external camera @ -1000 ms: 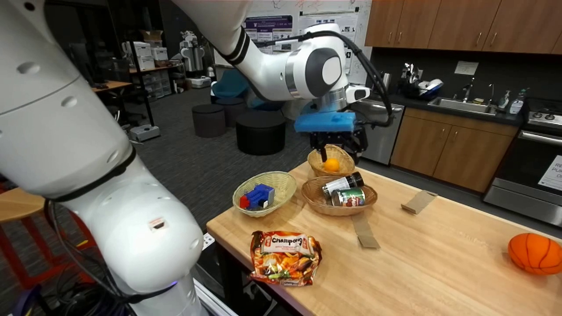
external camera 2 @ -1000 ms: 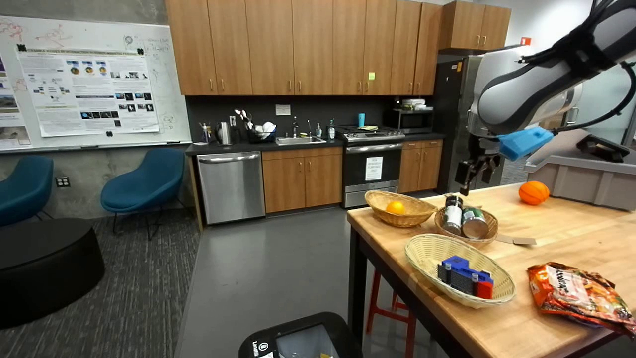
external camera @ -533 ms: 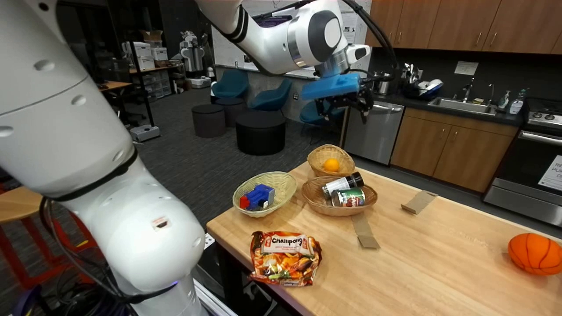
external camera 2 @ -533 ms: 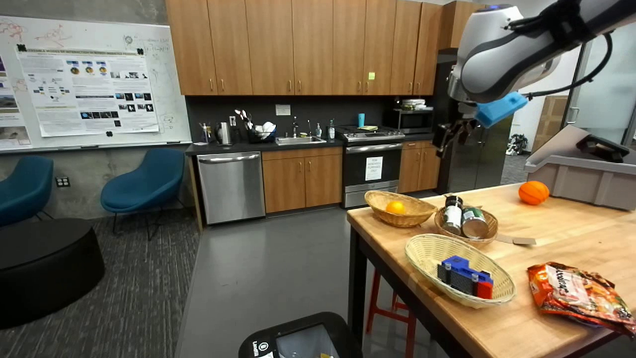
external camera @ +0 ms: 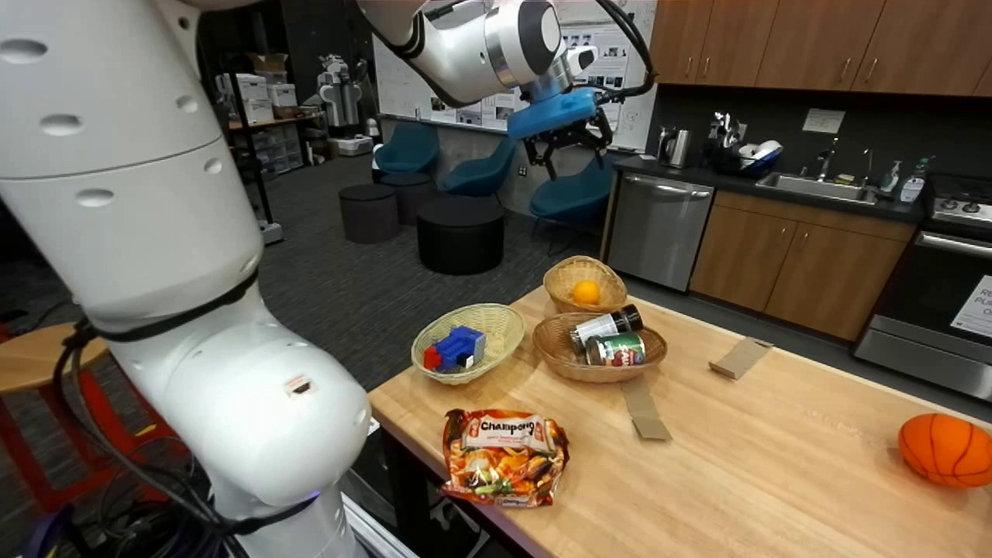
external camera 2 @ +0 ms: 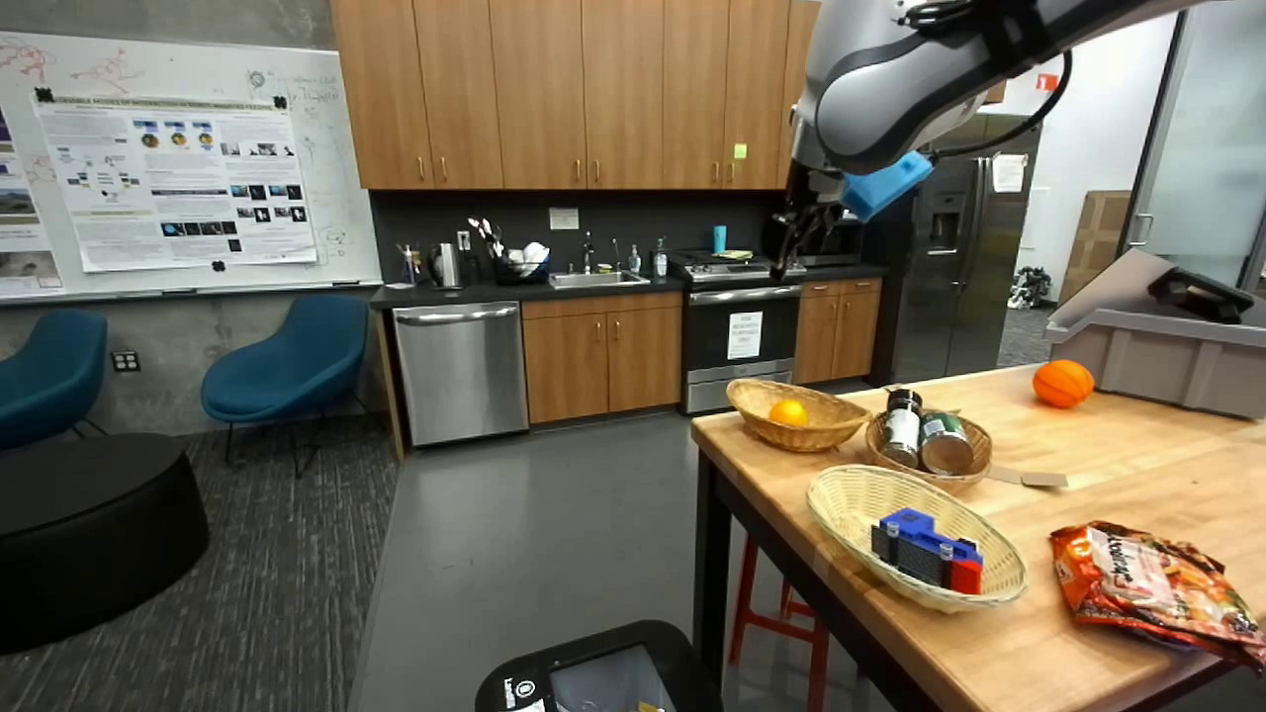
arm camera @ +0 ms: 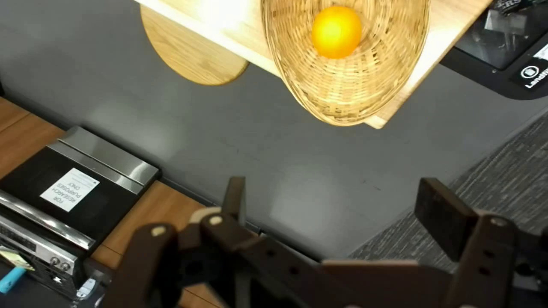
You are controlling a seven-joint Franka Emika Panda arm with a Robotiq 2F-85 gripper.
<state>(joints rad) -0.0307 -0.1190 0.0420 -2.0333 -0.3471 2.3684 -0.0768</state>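
Note:
My gripper point(arm camera: 332, 186) stands open high up, with only floor visible between its spread fingers point(arm camera: 443, 216). In both exterior views the gripper point(external camera: 576, 164) hangs in the air, touching nothing. Closest below it is a tan wicker basket point(arm camera: 342, 96) at the table corner, holding an orange point(arm camera: 337, 32). Beside that, a brown basket point(external camera: 570, 370) contains a black-lidded shaker point(external camera 2: 902, 427) and a green-labelled can point(external camera: 616, 349). A pale oval basket point(external camera 2: 841, 494) has a blue and red block toy point(external camera 2: 925, 549) lying inside.
A Champong noodle packet point(external camera: 505, 457) lies near the table's edge. Cardboard strips point(external camera: 740, 357) rest on the wooden table point(external camera: 736, 465), and an orange basketball point(external camera: 947, 449) sits farther along. Behind that ball is a grey bin point(external camera 2: 1167, 356). A black trash can point(external camera 2: 603, 682) stands on the floor.
The gripper has risen from above the baskets and shifted leftward in both exterior views, out past the table corner. It stays open. The baskets and their contents have not moved.

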